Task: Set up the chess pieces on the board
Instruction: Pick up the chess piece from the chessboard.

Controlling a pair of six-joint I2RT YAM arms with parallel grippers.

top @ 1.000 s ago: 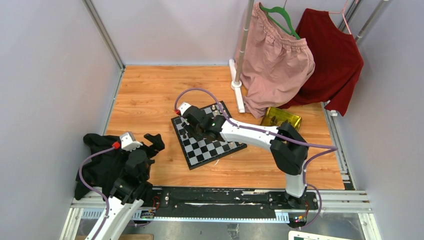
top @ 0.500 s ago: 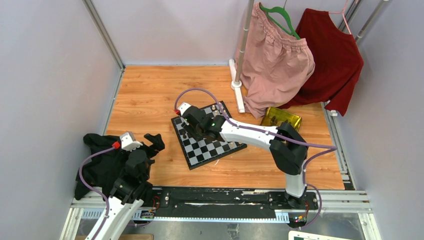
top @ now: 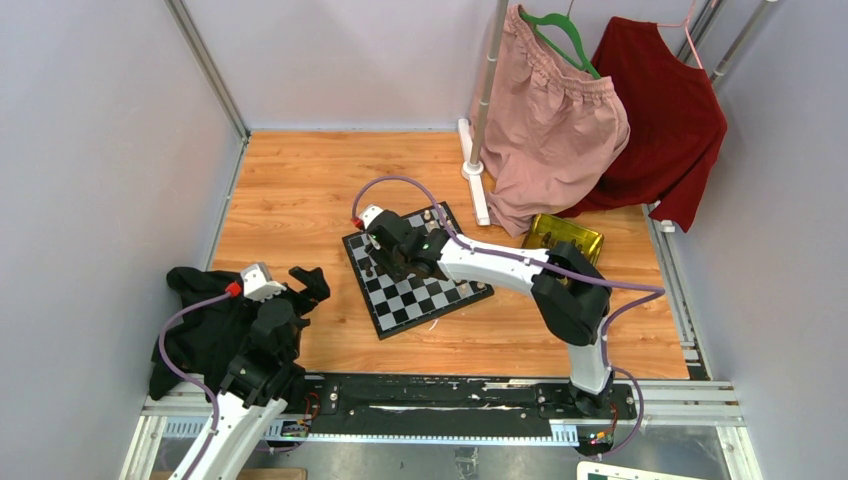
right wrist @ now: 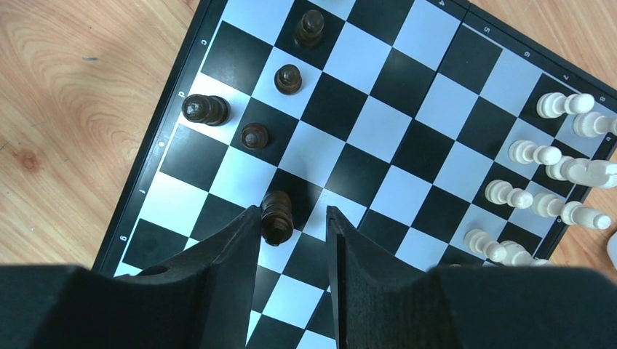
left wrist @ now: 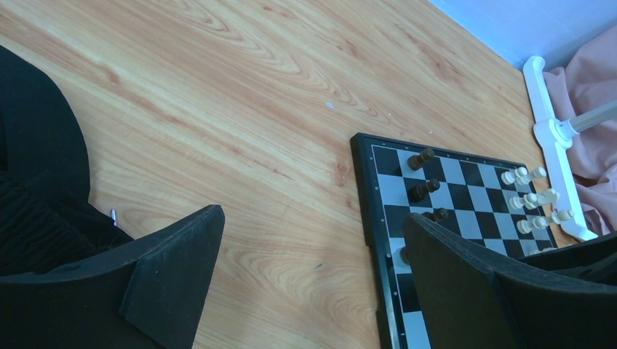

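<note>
Your right gripper (right wrist: 291, 212) is about half open, straddling one tiny dark brown chess piece (right wrist: 276, 218). It's upright and hugs one finger with a gap on the other side, so I'd say it's not pinched. Counting the small black-and-white checked board (right wrist: 407, 73), I get five dark pieces near one edge and at least eight cream pieces (right wrist: 535, 153) opposite. Your left gripper (left wrist: 313, 218) is wide open and well apart, so the right arm is nearer.

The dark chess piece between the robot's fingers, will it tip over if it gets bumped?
Probably: the dark piece looks tall and narrow. It is likely very light, being far smaller than the right gripper around it. The board looks smooth, so it may slide.
</note>
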